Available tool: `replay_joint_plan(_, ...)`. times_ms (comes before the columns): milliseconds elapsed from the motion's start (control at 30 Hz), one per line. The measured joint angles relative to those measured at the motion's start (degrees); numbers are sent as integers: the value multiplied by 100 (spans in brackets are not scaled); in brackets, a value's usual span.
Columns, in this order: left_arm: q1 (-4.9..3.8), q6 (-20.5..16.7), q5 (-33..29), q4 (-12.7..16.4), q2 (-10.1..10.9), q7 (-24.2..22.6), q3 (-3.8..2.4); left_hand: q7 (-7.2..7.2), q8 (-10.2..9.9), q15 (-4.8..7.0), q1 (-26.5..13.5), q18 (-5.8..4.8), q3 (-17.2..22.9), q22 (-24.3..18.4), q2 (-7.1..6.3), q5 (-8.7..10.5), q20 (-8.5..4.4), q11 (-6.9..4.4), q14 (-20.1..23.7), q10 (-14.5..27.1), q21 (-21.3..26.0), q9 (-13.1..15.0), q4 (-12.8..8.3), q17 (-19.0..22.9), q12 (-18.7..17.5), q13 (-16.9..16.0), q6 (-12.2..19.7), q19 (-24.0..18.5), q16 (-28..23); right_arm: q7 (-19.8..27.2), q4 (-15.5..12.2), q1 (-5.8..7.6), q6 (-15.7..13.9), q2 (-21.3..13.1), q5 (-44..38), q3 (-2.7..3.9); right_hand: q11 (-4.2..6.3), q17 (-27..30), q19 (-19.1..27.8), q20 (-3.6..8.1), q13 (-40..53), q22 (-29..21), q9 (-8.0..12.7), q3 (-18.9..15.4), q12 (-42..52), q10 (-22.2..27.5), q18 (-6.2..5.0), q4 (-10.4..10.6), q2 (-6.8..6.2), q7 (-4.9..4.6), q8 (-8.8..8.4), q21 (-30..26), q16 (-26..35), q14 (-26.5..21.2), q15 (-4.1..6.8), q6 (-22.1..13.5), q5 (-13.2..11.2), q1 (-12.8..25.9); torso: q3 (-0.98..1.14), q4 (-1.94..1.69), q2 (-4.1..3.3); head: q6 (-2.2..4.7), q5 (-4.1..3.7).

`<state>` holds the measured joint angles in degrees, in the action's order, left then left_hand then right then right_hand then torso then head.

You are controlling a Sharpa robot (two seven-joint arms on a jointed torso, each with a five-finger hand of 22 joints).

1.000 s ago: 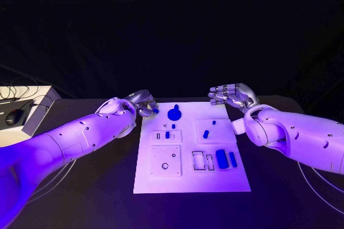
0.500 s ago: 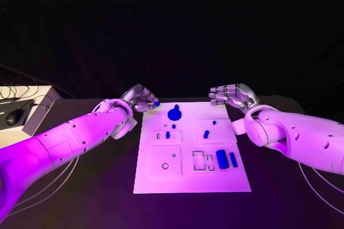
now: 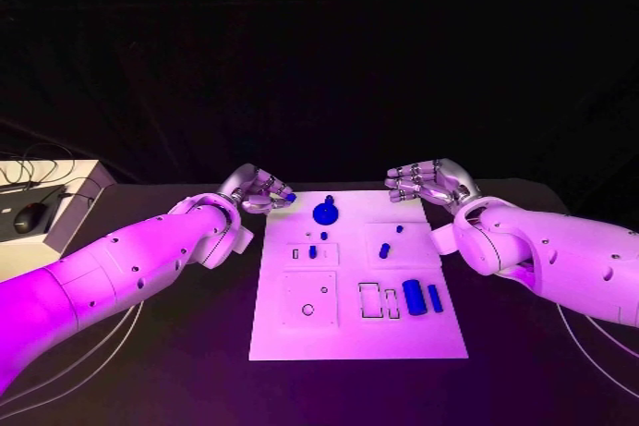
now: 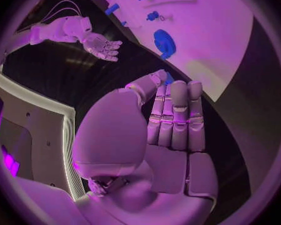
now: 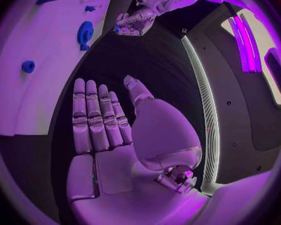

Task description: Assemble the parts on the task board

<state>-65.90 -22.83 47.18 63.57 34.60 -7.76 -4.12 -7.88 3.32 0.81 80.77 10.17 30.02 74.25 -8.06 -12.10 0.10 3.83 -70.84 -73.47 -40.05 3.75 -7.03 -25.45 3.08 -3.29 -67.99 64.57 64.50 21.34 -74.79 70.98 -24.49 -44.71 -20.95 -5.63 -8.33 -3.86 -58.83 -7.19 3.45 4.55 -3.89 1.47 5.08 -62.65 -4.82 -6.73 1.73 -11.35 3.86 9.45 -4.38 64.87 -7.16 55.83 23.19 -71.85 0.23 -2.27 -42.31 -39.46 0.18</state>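
The white task board (image 3: 357,329) lies in the middle of the black table. A round blue part (image 3: 326,213) stands near its far edge, with small blue parts (image 3: 383,249) behind two longer blue parts (image 3: 413,296). My left hand (image 3: 259,187) hovers by the board's far left corner and pinches a small blue part (image 3: 288,197) at its fingertips; that part (image 4: 169,78) peeks out beside the thumb in the left wrist view. My right hand (image 3: 428,180) floats over the far right corner, fingers apart and empty. The right wrist view shows the left hand (image 5: 135,21) and the round part (image 5: 85,32).
A white box (image 3: 56,197) with a dark mouse (image 3: 27,219) and cables sits at the table's left edge. The board has several recessed slots (image 3: 307,299). In the left wrist view the right hand (image 4: 100,45) is off the board (image 4: 209,30).
My left hand has risen a little and is still by the board's far left corner with the small blue part. The right hand has hardly moved.
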Motion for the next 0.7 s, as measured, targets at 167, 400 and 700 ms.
replay_joint_plan(167, 117, 44, -291, 280, 148, -28, -104, 1, 0, 0, 0, 0, 0, 0, 0, 1, 0, 0, 0, 0, 0, 0, 0, 0, 0, 0, 0, 0, 0, -206, -66, 1, 117, 13, -230, -1, 121, -74, -242, 153, 0, 84, 0, 148, 5, -348, -1, -1, 25, 91, 0, 199, -72, 421, 149, 109, 0, 25, 0, 1, 3, 13, 9)
replay_joint_plan(400, 217, 79, -457, 610, 308, -65, -150, 1, 0, -1, 34, -1, -1, 0, -1, 3, 1, 1, 0, 1, 0, -1, 0, -8, 0, 0, 1, 0, 0, -742, -178, 12, 248, 48, -725, -2, 407, -558, -1032, 680, 134, 493, 0, 235, 305, -1483, 0, 17, -15, 308, 0, 968, -533, 1649, 665, 491, -37, 121, -3, 2, 4, 21, 12)
replay_joint_plan(700, 353, 92, -488, 960, 471, -107, -212, 1, 0, -1, 33, -2, -1, 0, 6, 6, 3, 1, 1, 2, 0, -1, -1, -8, 0, 0, 1, 1, 0, -1593, -261, 69, 433, 217, -1355, 0, 713, -2443, -1197, 1177, 1513, 1636, 13, 403, 1176, -1932, 138, -121, 0, 436, -12, 2485, -1910, 1910, 1056, 718, -224, 136, -10, 4, 4, 42, 12)
